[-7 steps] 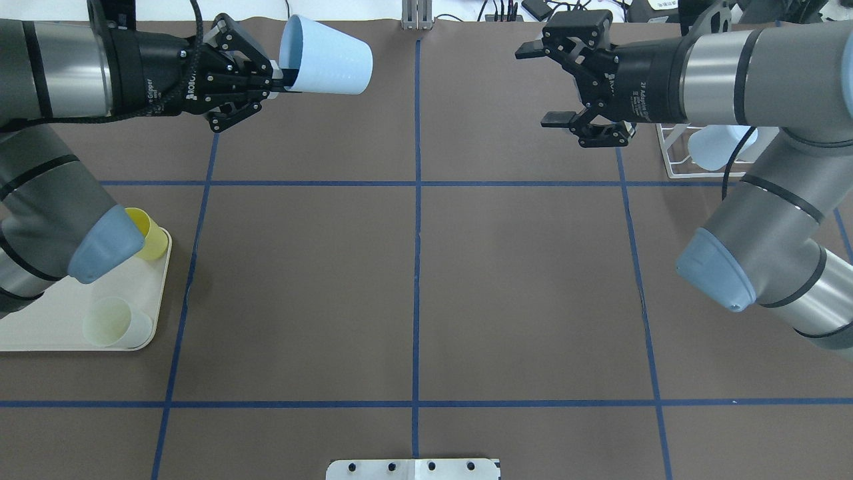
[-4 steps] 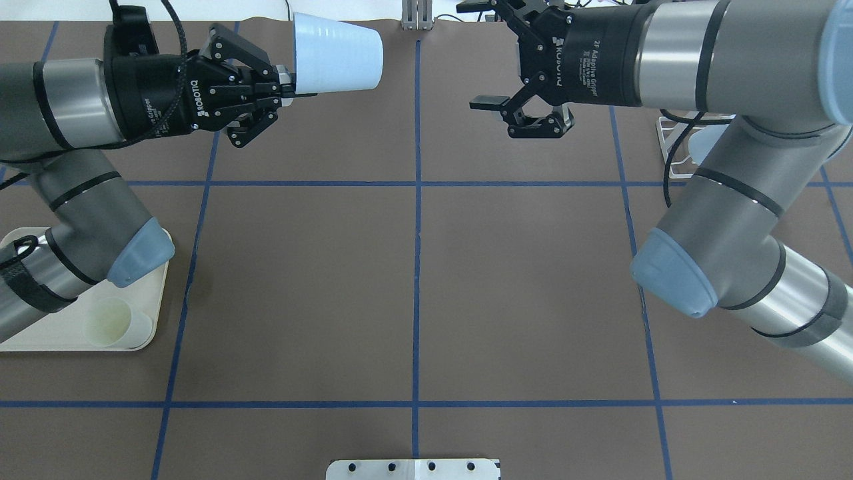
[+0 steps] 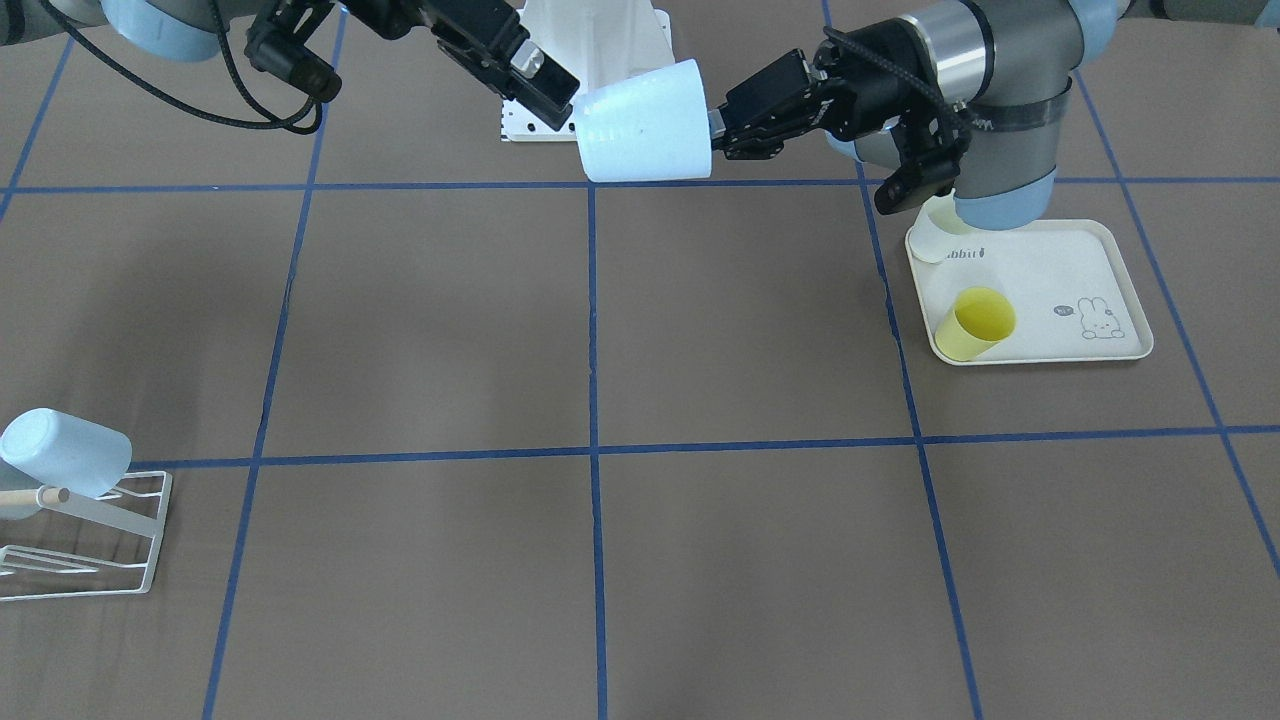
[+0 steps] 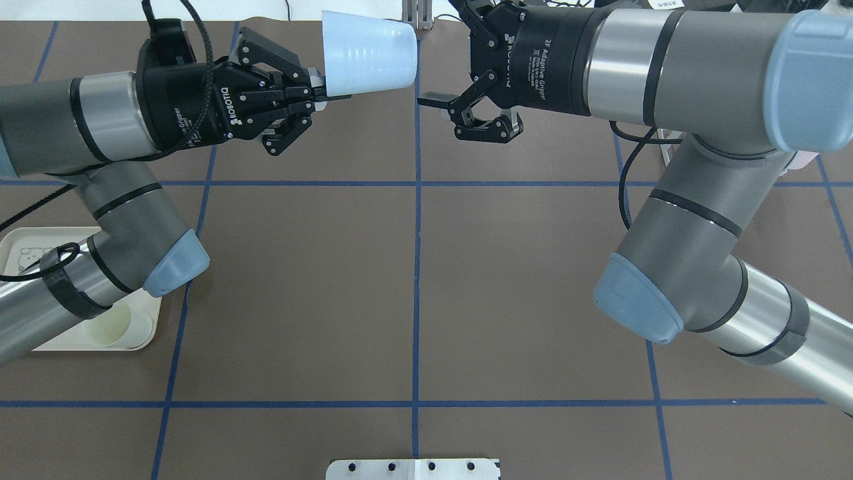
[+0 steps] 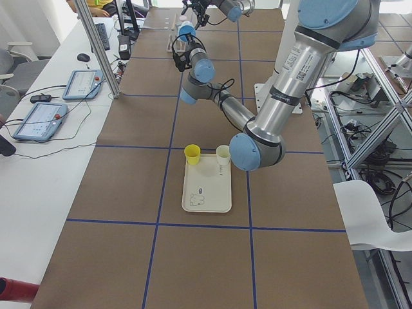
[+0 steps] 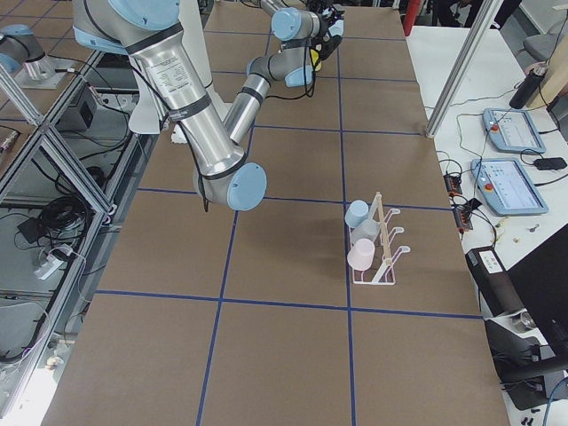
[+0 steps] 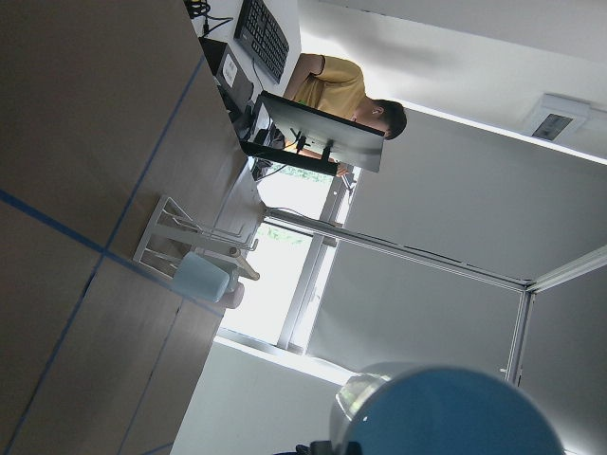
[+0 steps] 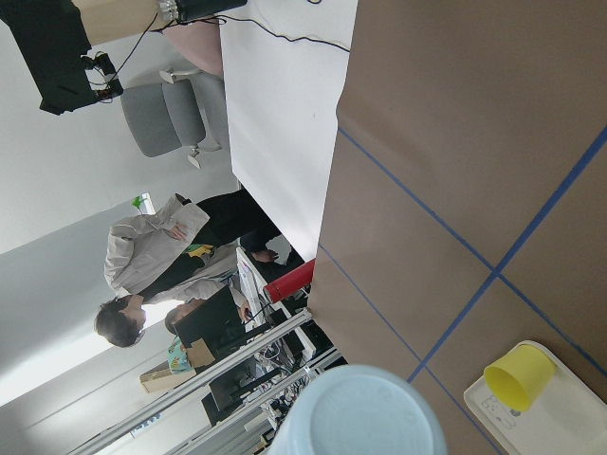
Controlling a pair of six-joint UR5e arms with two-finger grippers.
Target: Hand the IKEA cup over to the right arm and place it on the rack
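Note:
My left gripper (image 4: 314, 97) is shut on the rim of a light blue IKEA cup (image 4: 370, 53) and holds it sideways in the air at the table's far middle, base toward the right arm. It also shows in the front view (image 3: 645, 125). My right gripper (image 4: 440, 52) is open, its fingers right at the cup's base. The right wrist view shows that base (image 8: 365, 412) close up. The white wire rack (image 3: 90, 535) with a wooden peg stands at the table's right end and holds a blue cup (image 3: 65, 455). In the right side view the rack (image 6: 383, 253) holds three cups.
A cream rabbit-print tray (image 3: 1100, 260) lies on my left side, partly under the left arm, with a yellow cup (image 3: 975, 322) standing upright and a cream cup (image 4: 116, 327). Blue tape lines grid the brown table. People sit at desks beyond the table.
My left gripper has carried the blue cup rightward to the centre line. My right gripper, still open, has moved left from near the rack up to the cup's base.

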